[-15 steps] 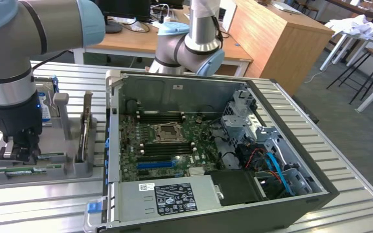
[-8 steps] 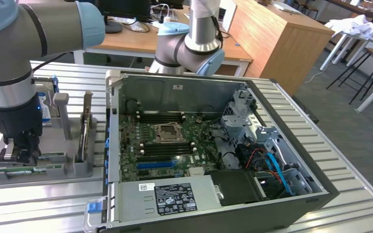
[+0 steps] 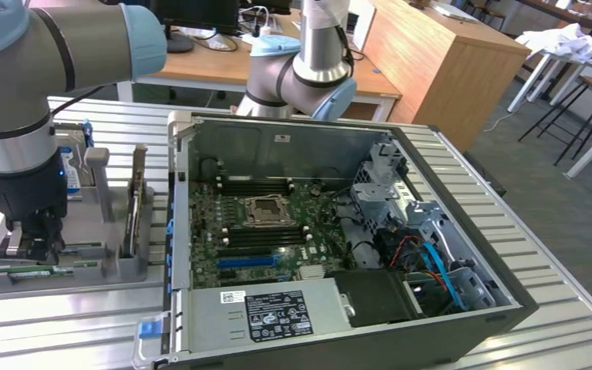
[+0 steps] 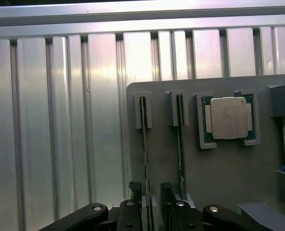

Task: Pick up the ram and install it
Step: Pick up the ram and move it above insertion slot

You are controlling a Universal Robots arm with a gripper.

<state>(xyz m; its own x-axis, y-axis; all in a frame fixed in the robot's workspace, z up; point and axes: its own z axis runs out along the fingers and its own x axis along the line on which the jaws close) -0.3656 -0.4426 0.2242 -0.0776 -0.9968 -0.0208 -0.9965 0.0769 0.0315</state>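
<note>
The ram [image 4: 144, 149] is a thin green stick standing on edge in a slot of the grey holder tray [image 4: 229, 183]. A twin stick [image 4: 180, 139] stands in the slot beside it. My gripper [image 4: 151, 199] is open, and its black fingers [image 4: 135, 195] straddle the near end of the ram with a gap left on one side. In the exterior view the gripper [image 3: 31, 245] reaches down onto the tray [image 3: 121, 266] at the exterior view's left, just above the green ram [image 3: 31, 271].
An open computer case [image 3: 461, 231] lies beside the tray, its motherboard [image 3: 260, 227] showing black memory slots [image 3: 260, 185] and a blue slot [image 3: 247, 262]. A processor chip [image 4: 228, 118] sits in a tray pocket. Tall tray posts [image 3: 98, 173] stand close to the gripper. Ribbed metal table [image 4: 60, 120] surrounds.
</note>
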